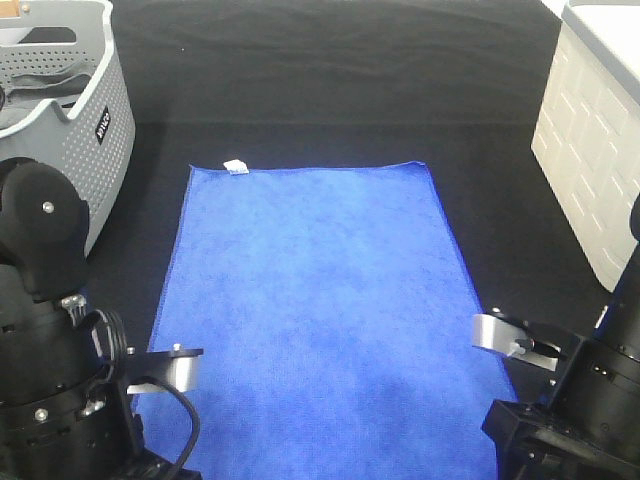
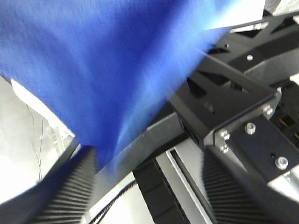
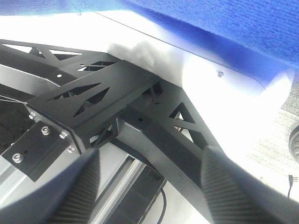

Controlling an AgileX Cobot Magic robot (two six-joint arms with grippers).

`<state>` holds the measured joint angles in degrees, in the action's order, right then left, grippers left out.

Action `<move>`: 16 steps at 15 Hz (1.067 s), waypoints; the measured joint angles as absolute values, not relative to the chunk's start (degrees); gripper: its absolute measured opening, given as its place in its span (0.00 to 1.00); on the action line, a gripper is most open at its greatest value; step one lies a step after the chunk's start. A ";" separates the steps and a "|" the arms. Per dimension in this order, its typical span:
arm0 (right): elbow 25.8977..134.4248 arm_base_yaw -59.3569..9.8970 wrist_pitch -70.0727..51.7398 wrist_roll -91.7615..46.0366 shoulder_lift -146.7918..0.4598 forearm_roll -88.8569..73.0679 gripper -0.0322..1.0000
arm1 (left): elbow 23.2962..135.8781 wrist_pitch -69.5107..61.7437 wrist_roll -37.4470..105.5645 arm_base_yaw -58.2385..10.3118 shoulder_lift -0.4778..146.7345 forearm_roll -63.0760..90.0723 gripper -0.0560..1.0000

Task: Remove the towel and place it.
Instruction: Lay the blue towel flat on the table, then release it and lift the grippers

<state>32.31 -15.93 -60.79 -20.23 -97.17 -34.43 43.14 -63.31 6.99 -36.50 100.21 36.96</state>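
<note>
The royal-blue towel (image 1: 315, 310) lies spread flat on the black table, its white tag (image 1: 235, 166) at the far left corner and its near end running over the table's front edge. My left arm (image 1: 60, 400) is at the towel's near left corner and my right arm (image 1: 570, 390) at its near right corner. In the left wrist view my left gripper (image 2: 149, 196) is open; blurred towel cloth (image 2: 103, 70) hangs above it and reaches one finger (image 2: 70, 186), not pinched. My right gripper (image 3: 154, 191) is open and empty, with the towel's edge (image 3: 224, 23) beyond it.
A grey perforated basket (image 1: 100, 120) stands at the far left of the table. A white bin (image 1: 590, 150) stands at the right edge. Black table surface (image 1: 330, 90) stretches beyond the towel. Black frame struts (image 3: 117, 93) show below the table's edge.
</note>
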 joint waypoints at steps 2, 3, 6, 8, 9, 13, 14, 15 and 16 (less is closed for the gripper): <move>32.31 -15.93 -60.79 -20.23 -97.12 -34.38 0.68 | 43.14 -64.52 6.82 -36.50 100.21 37.13 0.74; 32.31 -15.93 -60.79 -20.23 -96.72 -34.38 0.68 | 43.20 -65.43 6.76 -36.50 100.21 37.13 0.74; 32.60 -15.93 -60.62 -20.23 -93.05 -34.26 0.69 | 45.61 -67.32 5.79 -36.55 100.21 37.18 0.74; 33.06 -15.93 -60.62 -20.23 -90.99 -34.21 0.69 | 47.67 -67.21 4.93 -38.96 100.27 37.07 0.74; 33.23 -15.93 -60.62 -20.23 -89.90 -34.15 0.69 | 48.82 -66.63 4.87 -40.91 100.27 37.07 0.74; 33.46 -15.93 -59.93 -20.17 -85.37 -34.09 0.69 | 54.95 -67.04 1.32 -46.70 100.27 29.62 0.74; 33.46 -15.93 -59.42 -20.17 -84.17 -34.09 0.69 | 56.84 -68.12 0.00 -47.84 100.27 27.50 0.74; 33.46 -15.87 -59.13 -20.17 -83.02 -34.09 0.69 | 58.73 -68.87 -2.06 -49.33 100.27 26.07 0.74; 33.46 -15.87 -58.67 -20.17 -81.93 -34.09 0.69 | 60.39 -68.87 -3.84 -50.88 99.98 25.38 0.74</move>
